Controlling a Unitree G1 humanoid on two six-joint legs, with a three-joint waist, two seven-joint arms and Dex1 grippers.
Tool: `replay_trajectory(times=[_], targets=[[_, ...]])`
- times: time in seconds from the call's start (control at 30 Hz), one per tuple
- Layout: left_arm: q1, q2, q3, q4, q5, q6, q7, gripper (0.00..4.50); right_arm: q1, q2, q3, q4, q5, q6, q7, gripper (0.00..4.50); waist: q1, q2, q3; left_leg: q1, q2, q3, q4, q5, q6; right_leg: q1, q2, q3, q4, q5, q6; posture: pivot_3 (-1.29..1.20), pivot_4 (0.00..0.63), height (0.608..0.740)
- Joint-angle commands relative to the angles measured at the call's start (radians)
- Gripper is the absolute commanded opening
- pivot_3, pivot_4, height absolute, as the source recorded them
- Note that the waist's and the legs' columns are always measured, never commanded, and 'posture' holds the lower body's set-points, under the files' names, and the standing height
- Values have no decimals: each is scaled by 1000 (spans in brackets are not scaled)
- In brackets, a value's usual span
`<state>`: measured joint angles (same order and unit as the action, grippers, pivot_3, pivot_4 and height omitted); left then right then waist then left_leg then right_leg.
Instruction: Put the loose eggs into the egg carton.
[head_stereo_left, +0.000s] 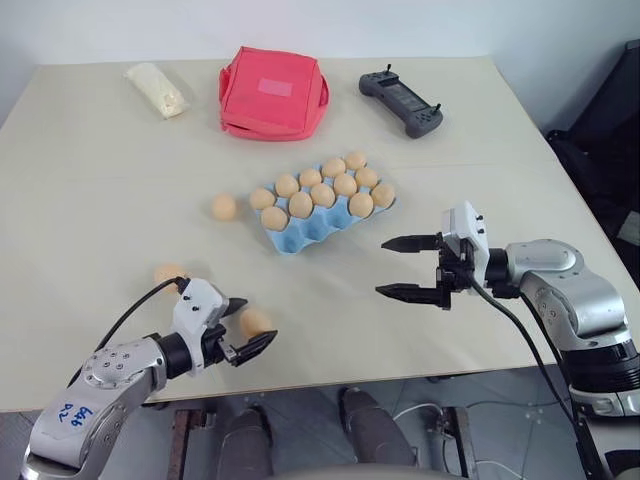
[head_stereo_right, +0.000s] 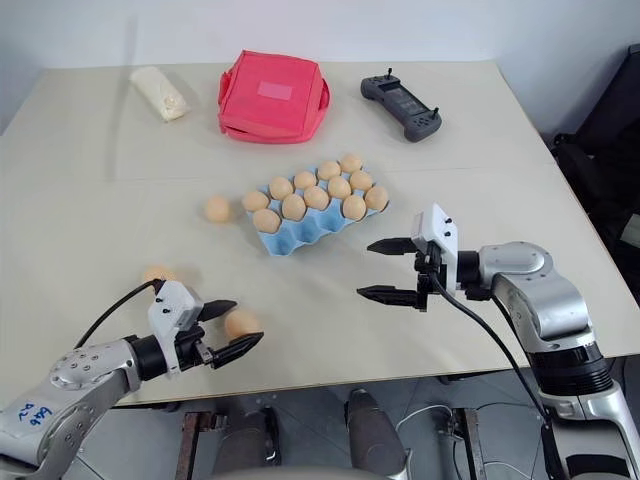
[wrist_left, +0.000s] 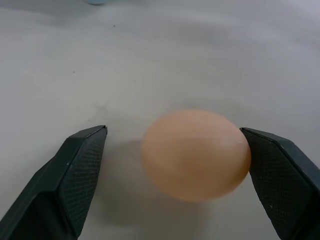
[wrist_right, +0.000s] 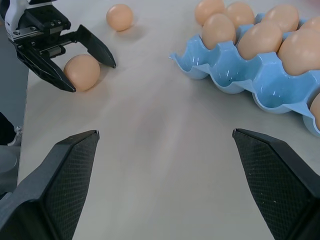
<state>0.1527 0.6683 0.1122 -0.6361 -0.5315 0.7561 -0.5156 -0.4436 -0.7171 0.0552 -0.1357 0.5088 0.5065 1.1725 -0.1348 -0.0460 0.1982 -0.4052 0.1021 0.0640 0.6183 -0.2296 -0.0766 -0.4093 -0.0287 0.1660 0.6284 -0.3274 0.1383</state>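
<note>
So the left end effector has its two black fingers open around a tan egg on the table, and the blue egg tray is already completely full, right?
Not quite. The left end effector does have its fingers open around a tan-orange egg on the beige table, but the light blue moulded egg tray is not full: the right wrist view shows empty cups along its near row.
</note>
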Motion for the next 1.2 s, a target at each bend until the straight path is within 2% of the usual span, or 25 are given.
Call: replay_trajectory(times=[0.03, 0.2, 0.23, 0.37, 0.67, 0.77, 1.2], targets=[[-11, -10, -27, -9, 13, 1, 5, 4084, 8, -10, -38, -37, 19, -1, -7, 4500, 1, 0, 0, 0, 0, 0, 0, 0, 0, 0, 0, 0, 0, 0, 0, 0, 150, 740], [-16, -15, -34, -9, 30, -12, 7, 2614, 12, -10, -41, -40, 19, -2, -15, 4500, 1, 0, 0, 0, 0, 0, 2, 0, 0, 1, 0, 0, 0, 0, 0, 0, 150, 740], [-17, -15, -32, -10, 32, -13, 6, 2488, 12, -10, -42, -39, 19, -3, -17, 4500, 1, 0, 0, 0, 0, 0, 2, 0, 0, 1, 0, 0, 0, 0, 0, 0, 150, 740], [-29, -14, -17, -13, 26, -12, 2, 2445, 12, -10, -47, -41, 18, -4, -23, 4500, 1, 0, 0, 0, 0, 0, 2, 0, 0, 1, 0, 0, 0, 0, 0, 0, 150, 740], [-239, -111, 12, 27, -70, 28, 29, 2427, 24, -14, -72, -46, 19, -8, -42, 4500, 10, 0, 0, 0, 0, -1, 6, 0, 0, 2, 0, 1, 1, 1, 1, 0, 150, 740], [-288, -132, 3, 52, -68, 21, 31, 2427, 31, -14, -80, -50, 19, -12, -53, 4500, 11, 0, 0, 0, -1, -1, 6, 0, 1, 3, 0, 1, 1, 9, 16, 0, 150, 740], [-595, -263, -154, 331, 1, -72, -28, 2427, 102, -13, -126, -111, 31, -8, -108, 4500, 40, 0, 0, -1, -1, -1, 9, -1, 1, 3, 0, 1, 0, 9, 17, 0, 150, 740]])
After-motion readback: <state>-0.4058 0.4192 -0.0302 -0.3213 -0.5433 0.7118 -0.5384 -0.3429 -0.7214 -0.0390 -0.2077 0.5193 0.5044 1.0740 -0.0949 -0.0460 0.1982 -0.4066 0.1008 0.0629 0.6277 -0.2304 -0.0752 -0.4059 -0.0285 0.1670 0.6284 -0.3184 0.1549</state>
